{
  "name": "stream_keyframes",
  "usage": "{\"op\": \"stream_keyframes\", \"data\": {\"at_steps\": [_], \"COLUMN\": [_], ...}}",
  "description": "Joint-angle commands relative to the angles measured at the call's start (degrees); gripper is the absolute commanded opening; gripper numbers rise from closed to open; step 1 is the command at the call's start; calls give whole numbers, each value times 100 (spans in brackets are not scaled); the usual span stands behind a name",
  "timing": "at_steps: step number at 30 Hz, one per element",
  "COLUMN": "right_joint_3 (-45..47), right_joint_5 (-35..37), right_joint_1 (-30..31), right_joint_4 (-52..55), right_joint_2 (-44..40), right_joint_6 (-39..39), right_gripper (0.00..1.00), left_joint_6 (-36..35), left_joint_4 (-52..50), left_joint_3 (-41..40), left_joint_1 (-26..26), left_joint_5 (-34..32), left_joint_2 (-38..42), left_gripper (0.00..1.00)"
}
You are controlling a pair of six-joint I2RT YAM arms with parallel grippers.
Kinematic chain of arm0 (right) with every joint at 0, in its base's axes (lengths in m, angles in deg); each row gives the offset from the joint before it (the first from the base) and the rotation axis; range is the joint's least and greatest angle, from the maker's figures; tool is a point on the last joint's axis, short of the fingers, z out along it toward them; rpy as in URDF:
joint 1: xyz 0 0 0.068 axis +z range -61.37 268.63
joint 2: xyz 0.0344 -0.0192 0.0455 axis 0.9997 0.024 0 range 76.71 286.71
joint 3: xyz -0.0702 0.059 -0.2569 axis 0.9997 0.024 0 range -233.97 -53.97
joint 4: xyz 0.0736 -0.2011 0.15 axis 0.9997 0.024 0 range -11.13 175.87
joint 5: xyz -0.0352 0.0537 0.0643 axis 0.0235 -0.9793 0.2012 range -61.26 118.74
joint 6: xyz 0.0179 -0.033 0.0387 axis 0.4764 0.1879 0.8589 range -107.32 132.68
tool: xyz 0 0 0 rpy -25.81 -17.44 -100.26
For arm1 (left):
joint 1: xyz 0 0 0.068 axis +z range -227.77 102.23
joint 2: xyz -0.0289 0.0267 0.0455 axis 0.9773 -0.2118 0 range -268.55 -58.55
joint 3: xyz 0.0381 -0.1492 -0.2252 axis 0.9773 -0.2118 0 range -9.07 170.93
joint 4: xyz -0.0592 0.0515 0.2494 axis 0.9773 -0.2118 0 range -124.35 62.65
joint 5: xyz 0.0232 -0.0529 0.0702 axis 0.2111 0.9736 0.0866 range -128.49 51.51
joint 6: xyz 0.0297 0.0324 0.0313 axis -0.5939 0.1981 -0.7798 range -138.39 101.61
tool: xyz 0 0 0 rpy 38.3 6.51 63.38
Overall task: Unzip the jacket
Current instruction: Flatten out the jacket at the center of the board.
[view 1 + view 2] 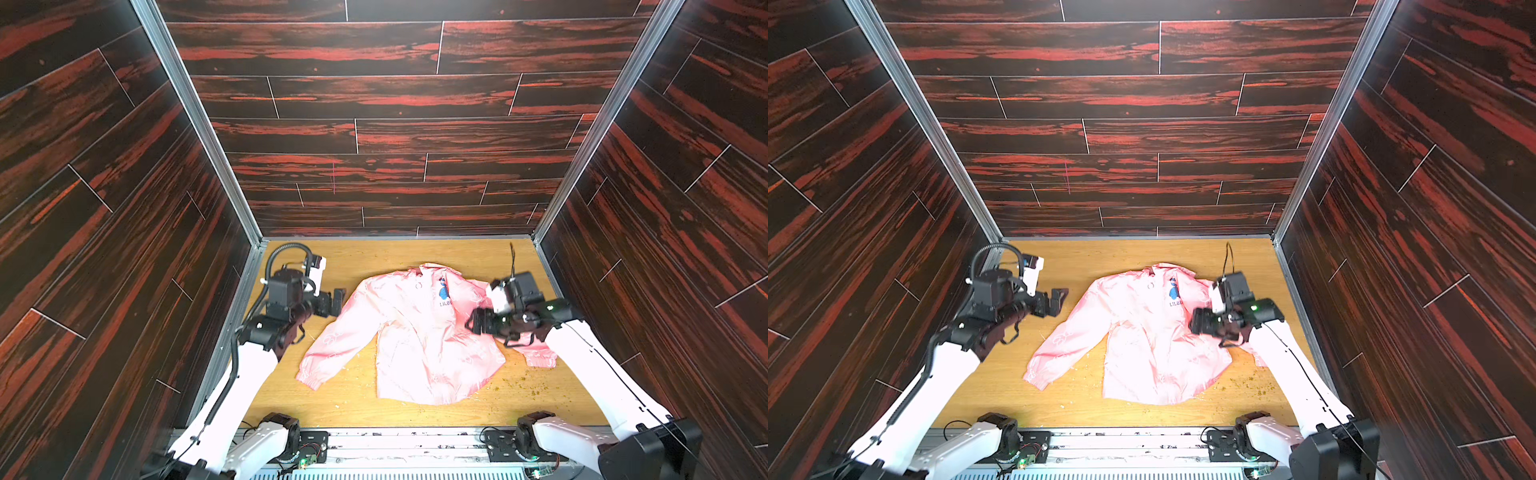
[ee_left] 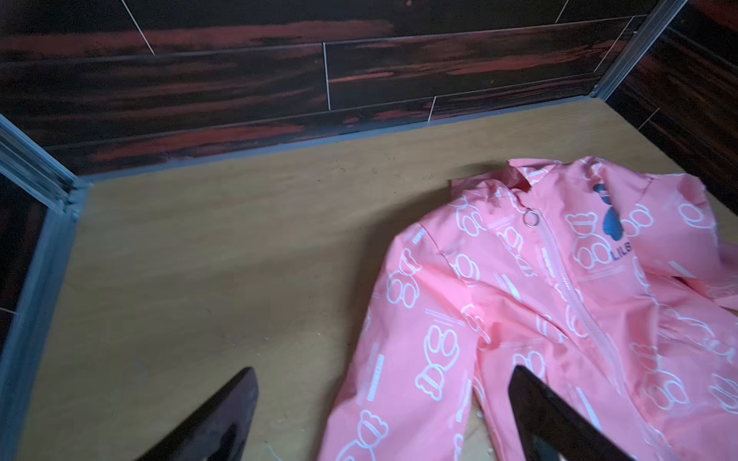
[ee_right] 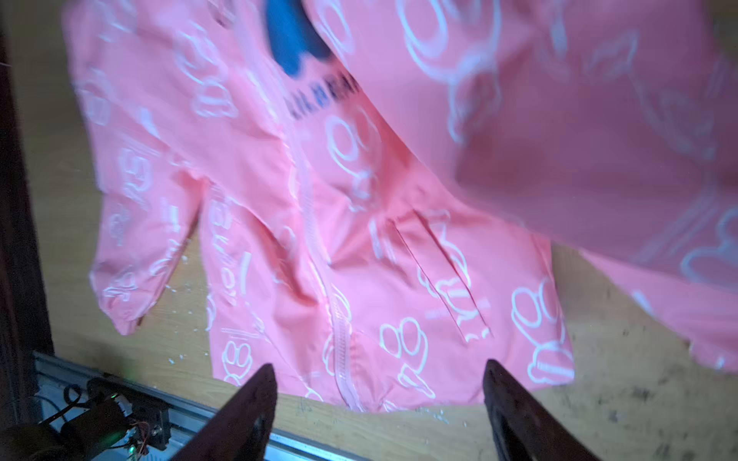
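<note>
The pink jacket [image 1: 419,336] lies front up and spread flat on the wooden table in both top views [image 1: 1150,336], collar toward the back wall. Its zipper [image 2: 575,303] runs closed down the front to the hem [image 3: 341,339], with a ring pull [image 2: 531,218] just under the collar. A dark bear logo [image 1: 444,291] sits on the chest. My left gripper [image 1: 338,301] hovers open off the jacket's right shoulder, its fingers [image 2: 239,399] empty over the sleeve. My right gripper [image 1: 476,322] hangs open above the left sleeve, with nothing between its fingers [image 3: 255,403].
Dark wood-pattern walls [image 1: 386,124] close in the table [image 1: 374,257] on three sides. A metal rail [image 1: 399,440] with both arm bases runs along the front edge. Crumbs [image 1: 519,384] lie scattered on the table at front right.
</note>
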Motion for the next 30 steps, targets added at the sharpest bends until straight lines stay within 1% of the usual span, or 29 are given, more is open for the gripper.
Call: {"op": "stream_keyframes", "data": {"at_steps": [1, 4, 5, 8, 10, 12, 14, 17, 19, 20, 21, 24, 28, 30], "right_joint_3": [396, 586, 634, 721, 693, 572, 457, 241, 144, 141, 179, 419, 545, 483], "right_joint_5": [30, -19, -49, -3, 175, 447, 644, 1114, 1447, 1566, 1562, 1136, 462, 172], "right_joint_1": [-14, -46, -81, -102, -100, -85, -75, -76, -84, -92, -134, -366, -752, -779], "right_joint_4": [-116, -609, -743, -1034, -1043, -850, -657, -194, 69, 132, 127, -197, -692, -909], "right_joint_2": [183, 749, 929, 1429, 1631, 1689, 1537, 1276, 1263, 1301, 1376, 1572, 1884, 2092], "right_joint_6": [625, 721, 736, 709, 655, 589, 533, 450, 371, 344, 311, 147, -90, -193], "right_gripper": [83, 83, 83, 82, 82, 82, 83, 85, 87, 89, 91, 92, 92, 91], "left_joint_6": [831, 1509, 1702, 2064, 2234, 2342, 2456, 2534, 2572, 2626, 2694, 3000, 3280, 3481], "left_joint_4": [-345, -197, -125, -62, -131, -223, -355, -470, -571, -575, -577, -456, -210, 9], "left_joint_3": [-387, -749, -834, -980, -1036, -1105, -1158, -1263, -1288, -1308, -1318, -1294, -1202, -1169], "left_joint_1": [-512, -780, -832, -1027, -1119, -1185, -1258, -1413, -1574, -1657, -1731, -1935, -2350, -2511], "left_joint_5": [0, 18, 43, -23, -62, 97, 188, 275, 180, 168, 141, 215, 140, 201], "left_joint_2": [181, 183, 174, 178, 181, 171, 172, 107, -45, -146, -242, -639, -1177, -1466], "left_gripper": [91, 83, 83, 83, 87, 90, 93, 94, 94, 94, 94, 94, 94, 94]}}
